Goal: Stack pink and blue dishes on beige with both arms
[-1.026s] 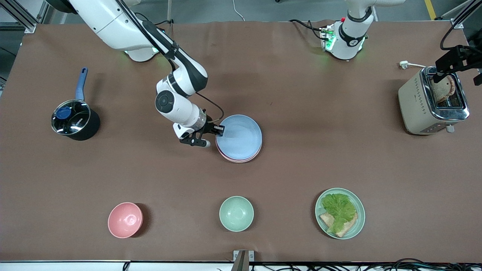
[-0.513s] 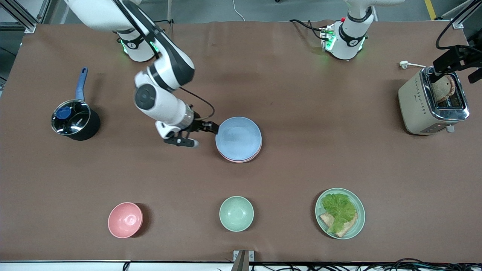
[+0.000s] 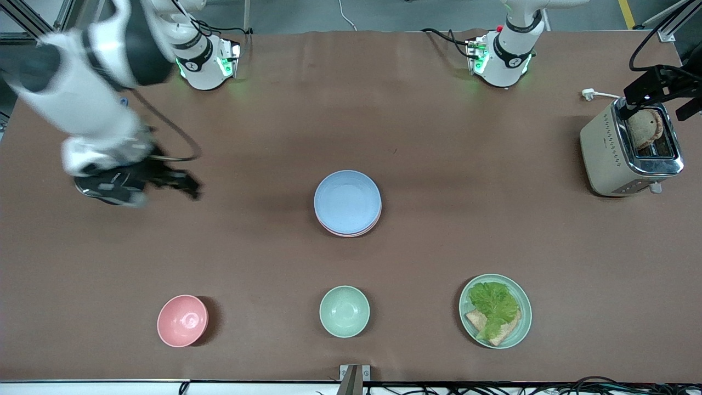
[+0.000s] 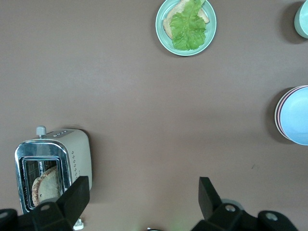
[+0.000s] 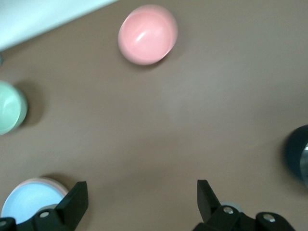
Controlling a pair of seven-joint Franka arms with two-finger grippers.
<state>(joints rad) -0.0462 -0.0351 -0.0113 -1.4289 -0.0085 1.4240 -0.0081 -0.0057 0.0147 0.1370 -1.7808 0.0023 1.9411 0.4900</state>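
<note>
The right hand point(image 3: 164, 181) has let go of the blue plate point(image 3: 347, 201) and swung away over the pot point(image 3: 109, 192), open and empty. The blue plate sits on the pink plate point(image 3: 351, 232) mid-worktop. The left hand point(image 4: 144, 202) waits open above the toaster point(image 3: 630, 148). The stacking looks done.

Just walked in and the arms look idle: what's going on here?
Nothing is held right now. The blue plate lies on top of the pink plate mid-table; the beige plate under them is hidden. The right gripper, open and empty, is over the saucepan. The left gripper, open, hangs above the toaster.
</note>
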